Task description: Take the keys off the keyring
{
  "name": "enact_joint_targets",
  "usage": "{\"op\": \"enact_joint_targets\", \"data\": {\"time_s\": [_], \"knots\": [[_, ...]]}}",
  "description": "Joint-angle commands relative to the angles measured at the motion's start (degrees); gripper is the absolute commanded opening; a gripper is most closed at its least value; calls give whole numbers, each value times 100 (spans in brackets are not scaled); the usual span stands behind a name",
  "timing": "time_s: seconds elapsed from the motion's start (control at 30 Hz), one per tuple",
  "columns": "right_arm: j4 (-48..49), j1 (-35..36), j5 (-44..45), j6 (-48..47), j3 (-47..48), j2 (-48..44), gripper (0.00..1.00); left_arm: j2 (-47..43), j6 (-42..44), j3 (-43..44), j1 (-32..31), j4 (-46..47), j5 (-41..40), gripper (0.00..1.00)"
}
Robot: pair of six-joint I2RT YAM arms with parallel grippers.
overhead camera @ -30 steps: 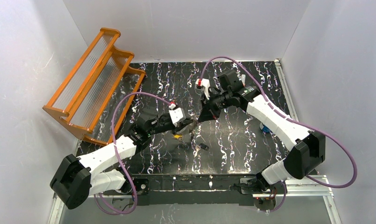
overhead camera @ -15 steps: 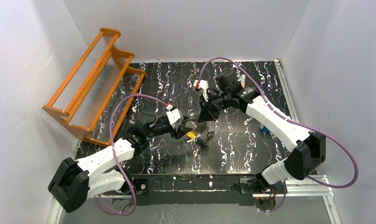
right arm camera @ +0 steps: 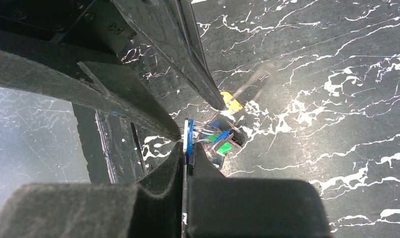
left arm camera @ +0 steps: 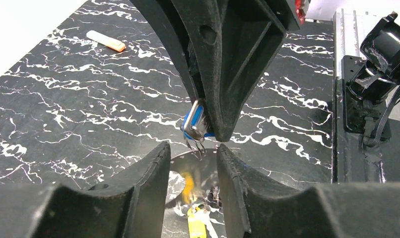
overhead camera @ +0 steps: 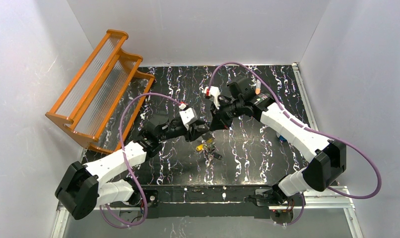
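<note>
My right gripper (right arm camera: 188,144) is shut on a blue-headed key (right arm camera: 189,136) and holds it well above the mat. The left wrist view shows that key (left arm camera: 197,124) pinched at the right fingers' tip, with thin wire loops hanging under it. A green key (right arm camera: 223,147) and a yellow key (right arm camera: 231,101) hang or lie below. My left gripper (left arm camera: 192,148) is open, its fingers just beneath the right gripper's tip and astride the bunch (overhead camera: 206,147). A thin grey arc (left arm camera: 181,156) between the left fingers may be the keyring; I cannot tell for sure.
An orange rack (overhead camera: 101,84) stands at the back left. An orange-and-white tube (left arm camera: 106,41) lies at the far side of the mat. A blue-and-white disc (overhead camera: 282,136) lies under the right arm. A small dark piece (overhead camera: 215,156) lies near the bunch.
My left gripper has hardly moved and is at the right gripper's tip. The right gripper has shifted slightly left. The yellow key moved right, under the two grippers.
</note>
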Motion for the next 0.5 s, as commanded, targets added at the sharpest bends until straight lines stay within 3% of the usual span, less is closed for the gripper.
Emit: {"op": "enact_joint_targets", "data": {"time_s": [0.0, 0.33, 0.47], "knots": [[177, 49, -33, 57, 192, -103, 1, 153, -138, 261, -2, 164, 163, 36], [188, 55, 133, 50, 162, -149, 1, 191, -88, 218, 4, 187, 195, 1], [218, 55, 291, 17, 36, -230, 1, 109, -89, 196, 3, 192, 323, 0]]}}
